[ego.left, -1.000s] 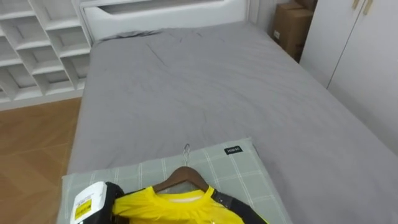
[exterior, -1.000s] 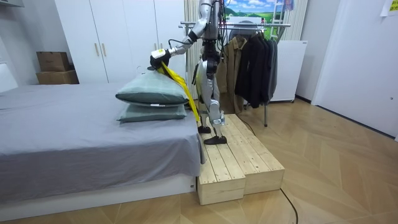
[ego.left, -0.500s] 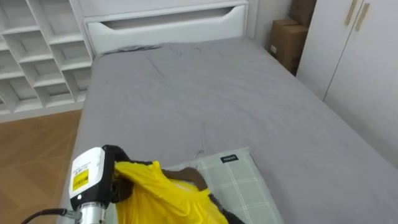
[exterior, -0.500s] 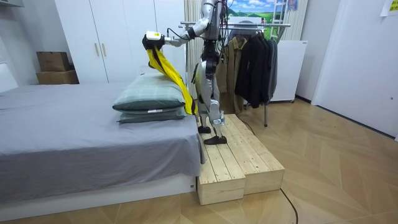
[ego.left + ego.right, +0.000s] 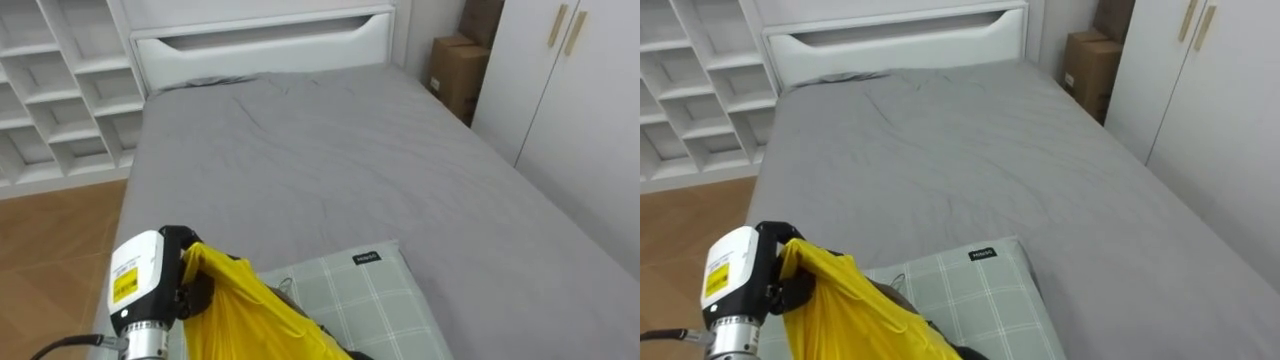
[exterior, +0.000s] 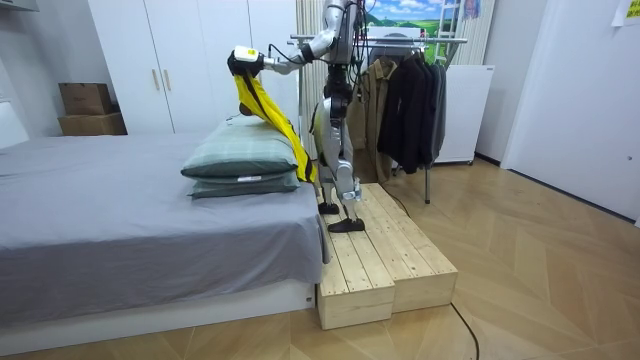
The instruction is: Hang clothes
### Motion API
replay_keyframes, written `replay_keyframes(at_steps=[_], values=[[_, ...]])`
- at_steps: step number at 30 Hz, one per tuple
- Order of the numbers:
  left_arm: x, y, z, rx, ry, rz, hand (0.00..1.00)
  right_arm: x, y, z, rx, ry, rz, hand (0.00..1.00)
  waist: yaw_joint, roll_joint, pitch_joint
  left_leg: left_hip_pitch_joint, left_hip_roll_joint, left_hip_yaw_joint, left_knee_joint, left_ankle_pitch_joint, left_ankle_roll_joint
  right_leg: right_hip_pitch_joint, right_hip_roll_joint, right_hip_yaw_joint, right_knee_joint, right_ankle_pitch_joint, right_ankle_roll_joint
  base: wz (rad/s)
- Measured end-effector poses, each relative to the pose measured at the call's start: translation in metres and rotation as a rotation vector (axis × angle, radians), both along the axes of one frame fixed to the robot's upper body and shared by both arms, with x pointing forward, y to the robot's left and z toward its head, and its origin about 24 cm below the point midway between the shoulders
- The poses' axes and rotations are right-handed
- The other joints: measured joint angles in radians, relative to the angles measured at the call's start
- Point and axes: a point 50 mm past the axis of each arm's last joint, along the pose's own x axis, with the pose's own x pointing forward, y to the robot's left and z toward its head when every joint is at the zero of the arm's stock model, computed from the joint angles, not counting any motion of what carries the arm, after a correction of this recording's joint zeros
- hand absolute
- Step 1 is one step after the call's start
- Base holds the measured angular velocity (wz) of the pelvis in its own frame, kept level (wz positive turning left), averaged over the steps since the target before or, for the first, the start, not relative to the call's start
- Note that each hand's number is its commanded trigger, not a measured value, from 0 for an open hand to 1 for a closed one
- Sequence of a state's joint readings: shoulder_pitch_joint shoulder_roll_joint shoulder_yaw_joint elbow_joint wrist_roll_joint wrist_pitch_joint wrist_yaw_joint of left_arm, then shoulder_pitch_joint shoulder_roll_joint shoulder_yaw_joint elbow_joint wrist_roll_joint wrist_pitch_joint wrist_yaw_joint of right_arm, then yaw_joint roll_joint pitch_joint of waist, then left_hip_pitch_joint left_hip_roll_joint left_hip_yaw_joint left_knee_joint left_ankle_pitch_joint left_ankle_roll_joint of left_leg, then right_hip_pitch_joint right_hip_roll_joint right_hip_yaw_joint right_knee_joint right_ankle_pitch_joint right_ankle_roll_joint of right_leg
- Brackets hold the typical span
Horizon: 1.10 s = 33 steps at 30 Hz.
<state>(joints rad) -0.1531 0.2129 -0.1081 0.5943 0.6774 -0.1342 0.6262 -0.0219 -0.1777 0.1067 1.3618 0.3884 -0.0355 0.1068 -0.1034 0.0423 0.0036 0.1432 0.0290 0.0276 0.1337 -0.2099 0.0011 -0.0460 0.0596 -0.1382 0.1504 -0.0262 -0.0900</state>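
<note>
Left to right. At the far left, the shelf (image 5: 50, 90) is standing beside the bed (image 5: 330, 150). Next, your left hand (image 5: 160, 288) is reaching in from the lower left, raised above the pillow (image 5: 370, 300). Its fingers are curling into the top of the yellow shirt (image 5: 250, 320) and pinching the cloth in a bunch. The shirt is hanging from that hand, over the pillow's near edge. Whether its lower part is brushing the pillow cannot be told. Further right, the box (image 5: 455, 70) and the wardrobe (image 5: 560, 110) are playing no part.

In the room view you are standing on the platform (image 6: 390, 260) at the bedside, facing the bed. The rack (image 6: 420, 40), with its coats (image 6: 410, 100), is standing behind you, toward the room view's right.

Progress, as a judgement: the pick-up is looking done, since the shirt's weight is hanging from the hand. Turning to the rack and hooking the shirt on are remaining. A hanger inside the cloth is not showing clearly.

Orientation: the shirt is hanging as one long strip. Its long axis is running from the hand downward and toward the room view's right. The gripped end is pointing up and out over the bed. The free end is trailing down by your legs at the bed's edge.
</note>
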Motion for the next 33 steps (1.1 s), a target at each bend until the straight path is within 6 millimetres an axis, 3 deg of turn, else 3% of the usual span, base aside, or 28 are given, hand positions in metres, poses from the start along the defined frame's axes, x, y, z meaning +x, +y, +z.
replay_keyframes(at_steps=[20, 26, 28, 33], values=[[0.0, -0.001, 0.002, -0.002, -0.023, -0.011, 1.0, 0.005, -0.003, 0.002, -0.027, -0.02, 0.003, 0.0, 0.0, 0.014, 0.0015, 0.007, 0.001, -0.003, 0.0, -0.006, 0.001, 0.007, 0.002, 0.004, 0.002, -0.001, 0.001, 0.0], [0.005, -0.002, 0.021, 0.005, -0.12, -0.048, 1.0, 0.048, -0.005, 0.016, -0.07, -0.196, 0.058, 0.0, 0.004, 0.013, 0.0021, 0.006, 0.0, 0.0, 0.002, -0.005, 0.001, 0.006, 0.0, 0.003, 0.003, -0.001, 0.001, 0.0], [0.008, -0.001, 0.032, 0.03, -0.17, -0.073, 1.0, 0.077, -0.001, 0.029, -0.089, -0.311, 0.11, 0.0, 0.004, 0.012, 0.0031, 0.003, 0.0, -0.003, 0.002, -0.005, 0.001, 0.002, 0.001, 0.003, 0.004, -0.002, 0.002, 0.0], [0.012, -0.009, 0.055, 0.059, -0.278, -0.119, 1.0, 0.116, 0.004, 0.056, -0.128, -0.502, 0.187, 0.0, 0.024, 0.005, 0.0043, -0.001, 0.0, -0.004, 0.007, -0.005, 0.001, -0.005, -0.001, 0.001, 0.013, -0.008, 0.003, 0.0]])
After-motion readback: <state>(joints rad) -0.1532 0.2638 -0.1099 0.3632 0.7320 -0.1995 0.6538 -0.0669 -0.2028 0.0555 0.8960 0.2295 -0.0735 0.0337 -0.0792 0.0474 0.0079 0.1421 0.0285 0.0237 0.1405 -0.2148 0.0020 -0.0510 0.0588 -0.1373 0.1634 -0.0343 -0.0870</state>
